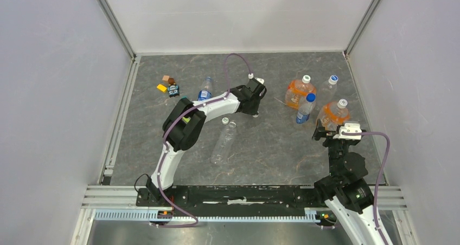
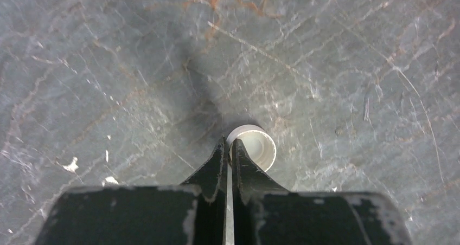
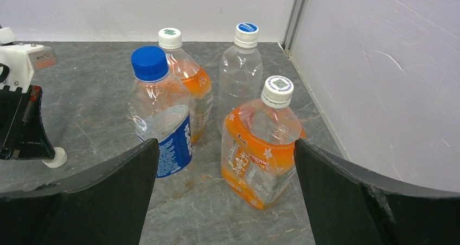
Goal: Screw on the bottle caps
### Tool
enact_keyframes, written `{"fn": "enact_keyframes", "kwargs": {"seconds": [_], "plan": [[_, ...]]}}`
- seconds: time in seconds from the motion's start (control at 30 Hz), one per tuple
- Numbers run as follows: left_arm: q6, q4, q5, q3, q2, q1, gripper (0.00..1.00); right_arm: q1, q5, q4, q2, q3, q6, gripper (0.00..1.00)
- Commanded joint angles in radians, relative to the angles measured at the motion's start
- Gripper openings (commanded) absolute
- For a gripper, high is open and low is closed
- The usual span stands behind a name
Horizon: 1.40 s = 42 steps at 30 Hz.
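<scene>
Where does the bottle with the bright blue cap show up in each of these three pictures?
Top external: blue-capped bottle, standing right of centre.
Left wrist: not in it.
Right wrist: left of centre, upright, blue label facing the camera.
Shared landmark: the loose white cap by the left arm's shut jaws; both wrist views show it.

A clear bottle with no label is laid flat near the middle of the gray table. Behind it, a little to the left, a small bottle with a blue band is lying on its side, partly hidden by the left arm. Behind it to the right, the left gripper is pointed down at the table. Well off to its right, four capped bottles are grouped, with the right gripper just in front of them. Small toy blocks are seen behind it, further left.
</scene>
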Motion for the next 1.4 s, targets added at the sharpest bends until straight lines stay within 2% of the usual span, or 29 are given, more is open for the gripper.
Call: {"fn": "enact_keyframes", "kwargs": {"seconds": [0.0, 0.4, 0.6, 0.8, 0.9, 1.0, 1.1, 1.2, 1.37], "plan": [[-0.072, 0.086, 0.072, -0.078, -0.122, 0.012, 0.02, 0.005, -0.064, 0.035, -0.143, 0.027, -0.014, 0.98], [-0.258, 0.338, 0.270, -0.435, -0.538, 0.051, 0.02, 0.004, -0.493, 0.102, 0.135, 0.207, -0.027, 0.98], [-0.364, 0.424, 0.335, -0.566, -0.717, 0.075, 0.02, 0.004, -0.739, 0.198, 0.247, 0.224, -0.055, 0.98], [-0.477, 0.538, 0.409, -0.651, -0.860, 0.076, 0.02, 0.003, -1.014, 0.482, 0.327, 0.134, -0.054, 0.98], [-0.526, 0.582, 0.450, -0.681, -0.911, 0.077, 0.02, 0.004, -1.151, 0.696, 0.404, 0.072, -0.031, 0.99], [-0.564, 0.619, 0.476, -0.708, -0.951, 0.077, 0.02, 0.004, -1.269, 0.920, 0.508, 0.019, 0.021, 0.92], [-0.593, 0.642, 0.515, -0.716, -0.971, 0.077, 0.02, 0.003, -1.351, 1.119, 0.591, -0.002, 0.069, 0.88], [-0.647, 0.695, 0.564, -0.733, -0.978, 0.075, 0.02, 0.003, -1.390, 1.241, 0.653, 0.008, 0.124, 0.86], [-0.737, 0.801, 0.631, -0.758, -0.979, 0.074, 0.02, 0.005, -1.408, 1.294, 0.725, 0.042, 0.127, 0.80]]}}
